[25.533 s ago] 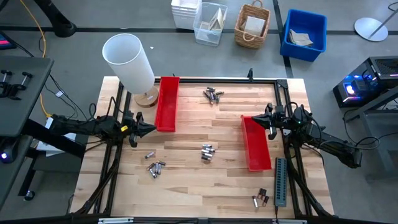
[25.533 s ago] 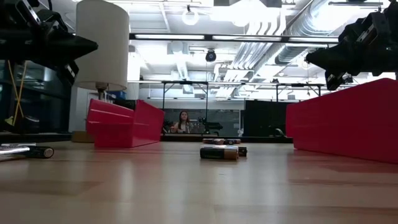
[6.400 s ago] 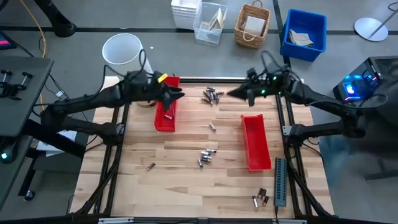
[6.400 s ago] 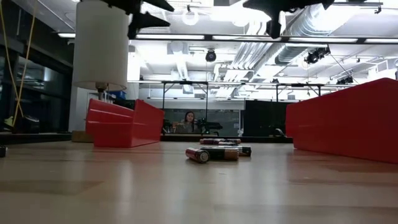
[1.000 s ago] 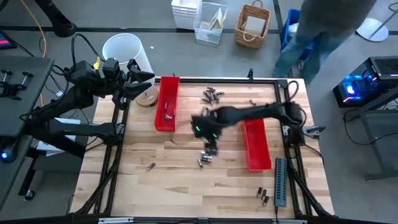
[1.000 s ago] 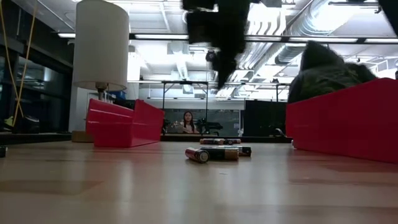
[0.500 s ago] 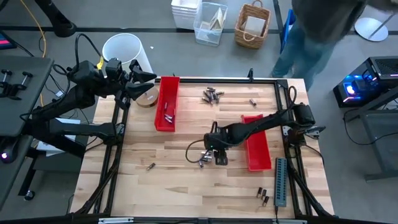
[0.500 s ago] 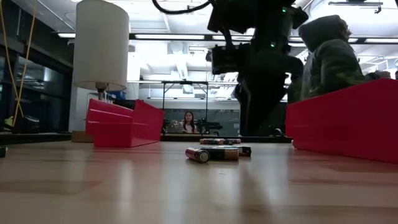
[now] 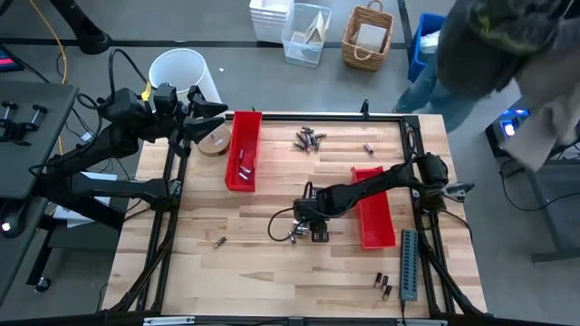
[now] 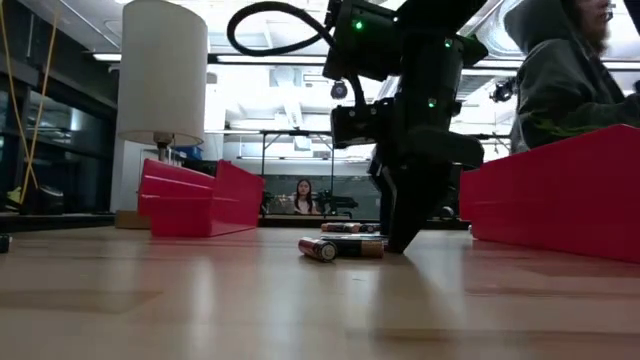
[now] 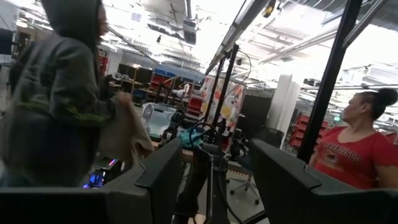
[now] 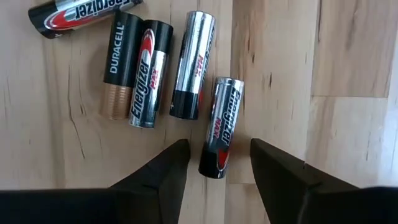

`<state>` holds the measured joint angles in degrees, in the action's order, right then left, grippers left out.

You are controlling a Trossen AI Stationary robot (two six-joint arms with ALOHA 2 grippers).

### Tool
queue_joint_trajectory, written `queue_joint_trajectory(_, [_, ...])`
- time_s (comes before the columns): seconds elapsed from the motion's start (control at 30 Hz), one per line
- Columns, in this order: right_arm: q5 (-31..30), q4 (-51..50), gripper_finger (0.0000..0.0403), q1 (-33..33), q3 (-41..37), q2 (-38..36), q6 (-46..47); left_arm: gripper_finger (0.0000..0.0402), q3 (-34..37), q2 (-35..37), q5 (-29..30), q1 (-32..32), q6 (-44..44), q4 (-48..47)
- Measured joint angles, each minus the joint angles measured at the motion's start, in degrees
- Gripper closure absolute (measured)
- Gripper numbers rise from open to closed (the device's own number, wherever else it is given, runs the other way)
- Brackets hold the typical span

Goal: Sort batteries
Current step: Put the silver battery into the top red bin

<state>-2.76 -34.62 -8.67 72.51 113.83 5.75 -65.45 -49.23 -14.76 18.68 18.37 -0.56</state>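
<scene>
A: Right gripper (image 9: pixel 304 226), high view: low at worktop (image 9: pixel 263 281) centre over the batteries (image 9: pixel 295 233), red tray (image 9: pixel 373 217) at three o'clock.

B: Right wrist view: fingers (image 12: pixel 163 171) parted, straddling one battery (image 12: pixel 221 126), nothing held. Close squarely; neighbours crowd it.

A: Left gripper (image 9: pixel 217 110) waits open at ten o'clock.

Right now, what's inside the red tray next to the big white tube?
The left red tray holds a few small batteries on its floor, seen from above. From table height its wall hides them. The exact count is too small to tell.
</scene>
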Motion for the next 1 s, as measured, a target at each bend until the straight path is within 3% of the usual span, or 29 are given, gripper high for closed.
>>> queue_joint_trajectory(0.1, [0.0, -1.3, 0.0256, 0.0, 0.1, 0.8, 2.0, 0.0222, 0.0, 0.0, 0.0, 0.0, 0.0, 0.0])
queue_joint_trajectory(0.27, [0.0, -6.3, 0.0371, 0.5, 2.0, -1.0, 3.0, 0.0222, 0.0, 0.0, 0.0, 0.0, -0.2, 0.0])
queue_joint_trajectory(0.33, [-1.5, -8.4, 0.0371, 1.5, 4.2, -2.2, 3.3, 0.0222, 0.0, 0.0, 0.0, 0.0, -0.9, -0.4])
queue_joint_trajectory(0.47, [-5.9, -2.9, 0.0368, 4.7, 11.6, -4.0, 4.5, 0.0222, 0.0, 0.0, 0.4, 0.0, -1.9, -1.5])
queue_joint_trajectory(0.73, [-5.9, 27.2, 0.0370, 11.8, 18.8, 0.7, 11.0, 0.0222, 0.0, 0.0, 2.6, 0.0, -1.7, -1.7])
queue_joint_trajectory(0.9, [-5.1, 28.5, 0.0370, 14.6, 23.6, 6.6, 13.0, 0.0222, 0.0, 0.0, 2.6, 0.0, -0.5, -1.6])
queue_joint_trajectory(1.0, [-3.8, 29.7, 0.0341, 15.6, 26.3, 8.3, 13.5, 0.0222, 0.0, 0.0, 2.6, 0.0, -0.4, -1.6])
